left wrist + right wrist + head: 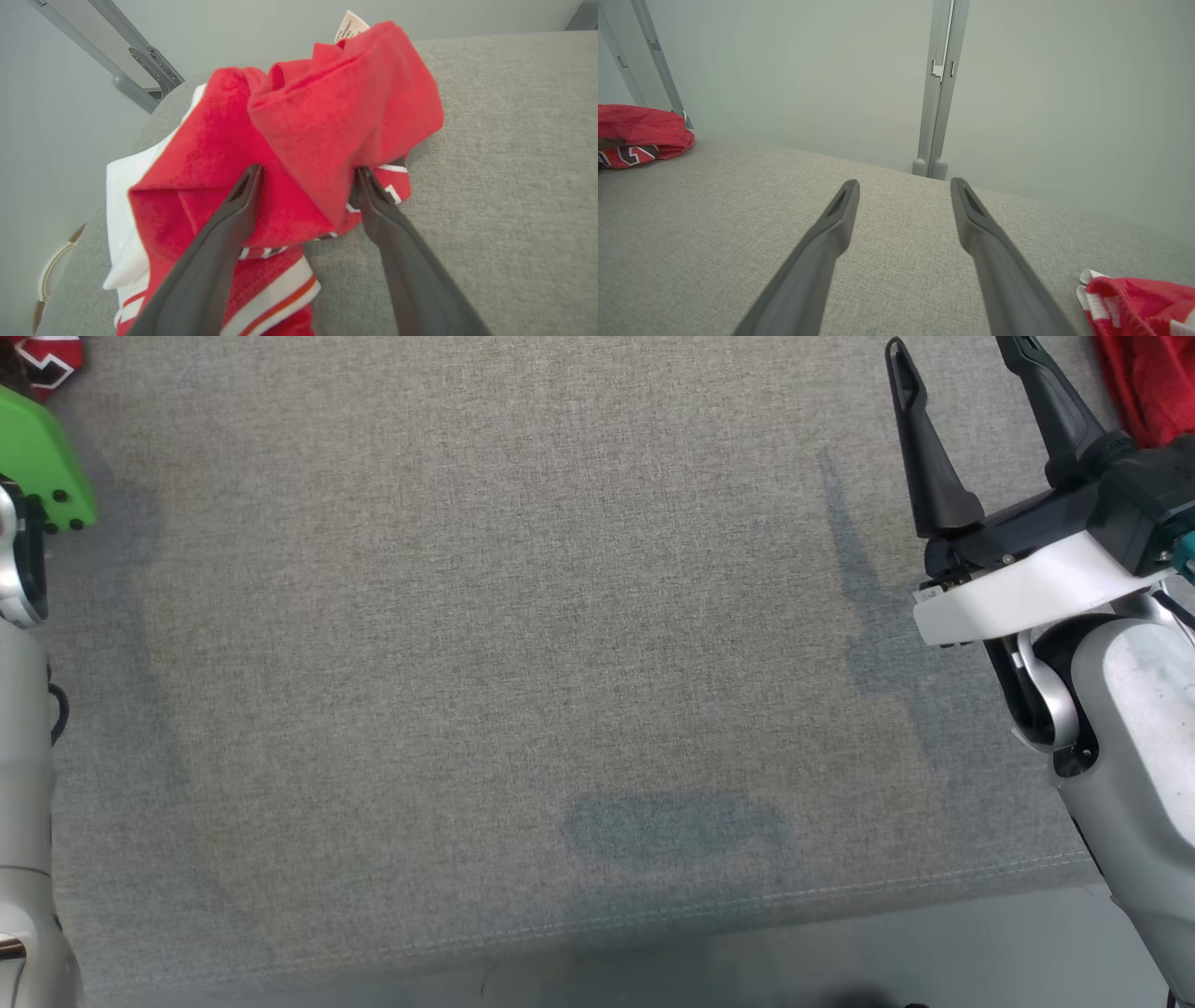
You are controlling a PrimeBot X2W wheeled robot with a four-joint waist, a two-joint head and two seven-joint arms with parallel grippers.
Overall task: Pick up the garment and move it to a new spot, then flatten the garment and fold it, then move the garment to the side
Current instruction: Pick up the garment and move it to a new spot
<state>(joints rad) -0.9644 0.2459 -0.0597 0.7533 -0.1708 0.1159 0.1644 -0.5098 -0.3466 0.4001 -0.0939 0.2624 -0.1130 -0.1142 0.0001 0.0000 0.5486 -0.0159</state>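
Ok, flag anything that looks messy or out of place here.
The red garment is bunched in a crumpled heap by the edge of the grey fabric surface, its label sticking up, not flat. The open left gripper straddles one fold. Nothing looks spilled or damaged.

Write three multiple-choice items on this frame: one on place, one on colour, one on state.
1. The left gripper is: A straddling a fold of the crumpled red-and-white terry garment; B over bare floor; C inside a box.
2. The woven fabric surface is: A blue; B grey; C green.
3. The right gripper is: A shut on cloth; B shut, empty; C open, empty.
Key: A, a red fold lies between its fingers; B, grey weave throughout; C, fingers spread over bare fabric.
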